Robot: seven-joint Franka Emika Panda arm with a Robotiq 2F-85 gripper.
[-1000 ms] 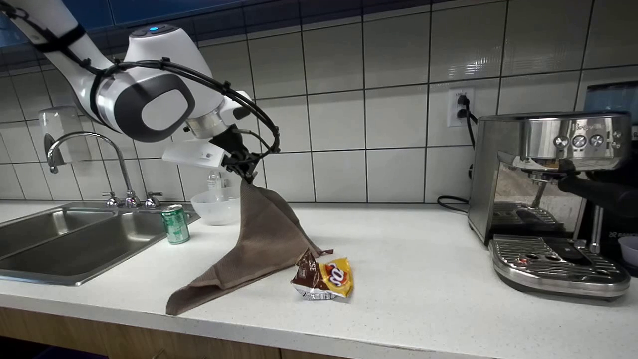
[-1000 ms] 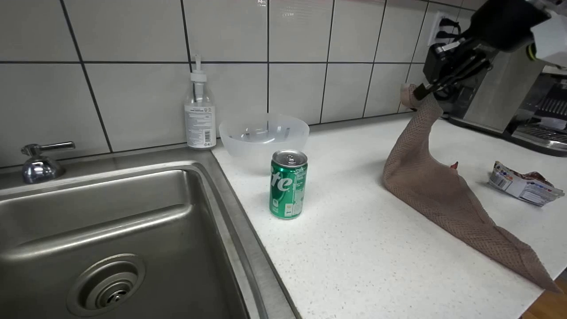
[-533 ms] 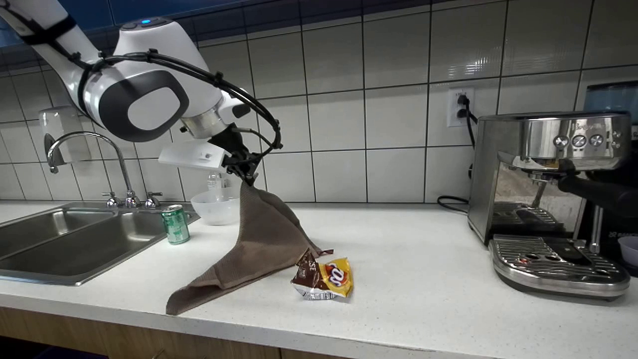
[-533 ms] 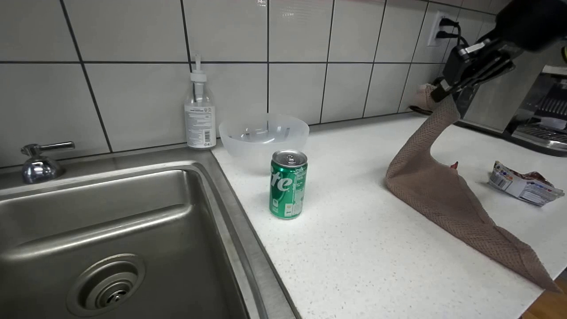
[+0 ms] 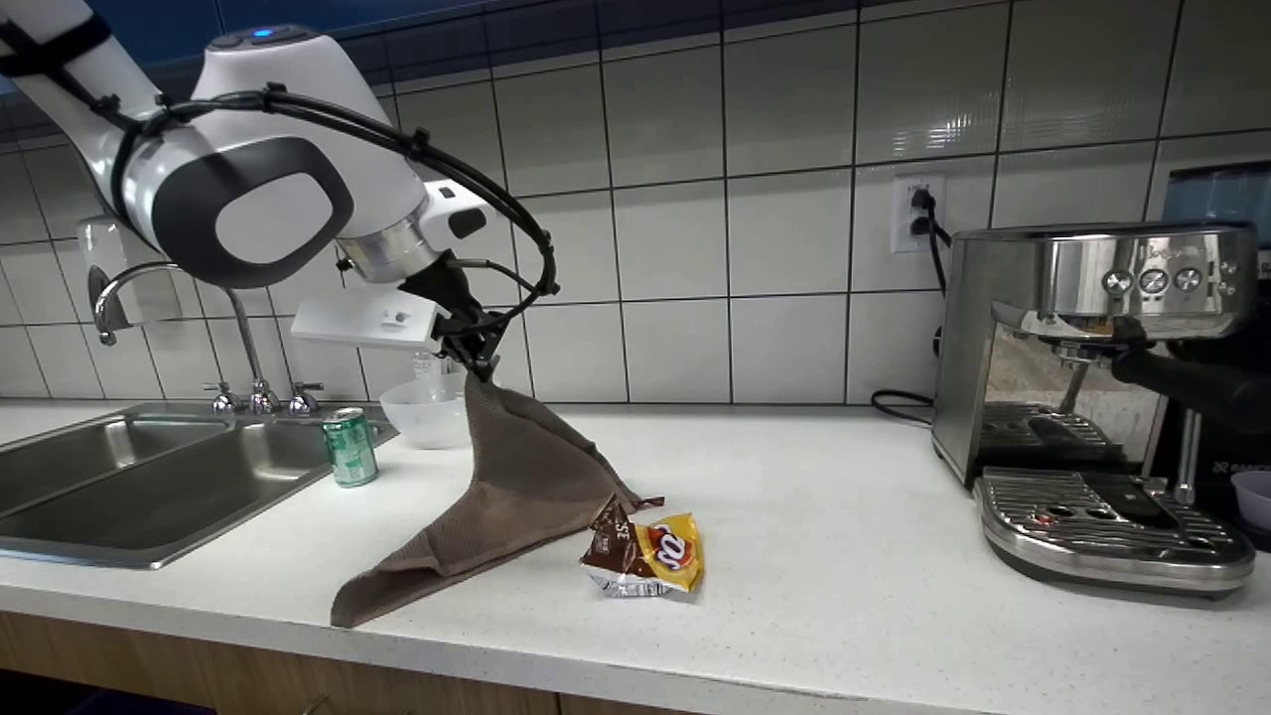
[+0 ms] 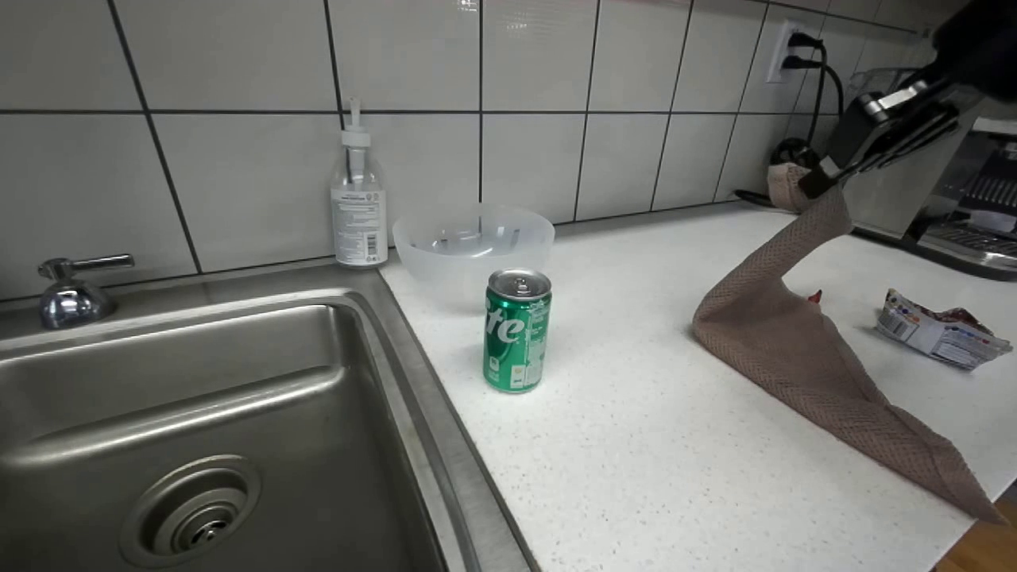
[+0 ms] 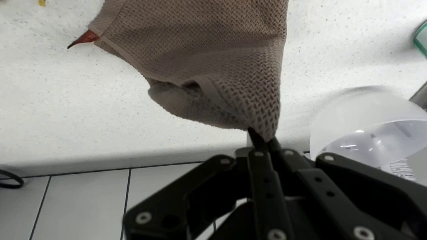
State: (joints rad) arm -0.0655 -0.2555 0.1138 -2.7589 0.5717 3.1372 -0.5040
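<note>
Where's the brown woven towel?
Left of centre in an exterior view, the brown towel hangs from the black gripper onto the white counter, beside the crumpled yellow and brown wrapper.

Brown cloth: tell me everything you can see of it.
The brown cloth looks like soft fabric with a coarse, waffle-like weave, a hemmed edge and a small dark-red tag. It is pinched near its top in the shut gripper, which holds that part above the white counter. From there it slopes down in folds; the lower part lies on the counter, one end reaching the front edge. A loose flap bulges beside the grip.
</note>
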